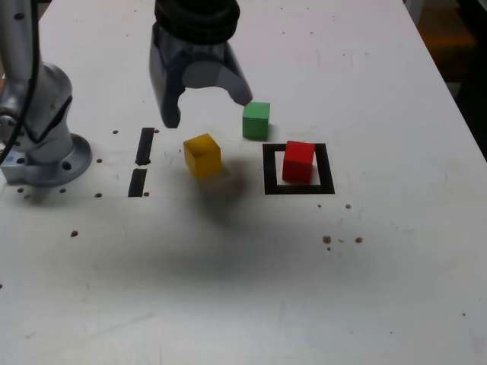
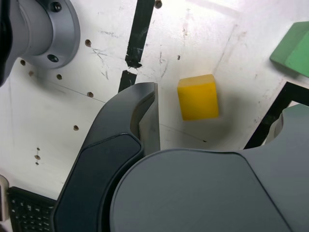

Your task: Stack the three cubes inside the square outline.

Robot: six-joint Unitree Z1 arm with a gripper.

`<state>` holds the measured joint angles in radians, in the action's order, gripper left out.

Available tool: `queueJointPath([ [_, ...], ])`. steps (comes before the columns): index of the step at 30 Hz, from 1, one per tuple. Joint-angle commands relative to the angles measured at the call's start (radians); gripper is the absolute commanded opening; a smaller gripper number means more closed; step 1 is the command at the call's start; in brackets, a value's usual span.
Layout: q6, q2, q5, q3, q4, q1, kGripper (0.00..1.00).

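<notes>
The red cube is sitting alone inside the square outline, while the yellow cube and green cube are lying at its nine and eleven o'clock, unstacked, beneath the gripper hovering empty, jaws apart.
</notes>
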<state>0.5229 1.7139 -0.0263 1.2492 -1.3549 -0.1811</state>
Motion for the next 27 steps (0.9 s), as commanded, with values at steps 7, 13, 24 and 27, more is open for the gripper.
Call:
queueJointPath([
  [7, 0.020, 0.004, 0.063, -0.161, 0.178, 0.041, 0.91],
  [13, 0.018, 0.087, 0.077, -0.176, 0.202, 0.050, 0.89],
  [24, -0.004, 0.129, 0.080, -0.206, 0.301, 0.061, 0.59],
  [27, -0.003, 0.127, 0.080, -0.227, 0.338, 0.061, 0.50],
])
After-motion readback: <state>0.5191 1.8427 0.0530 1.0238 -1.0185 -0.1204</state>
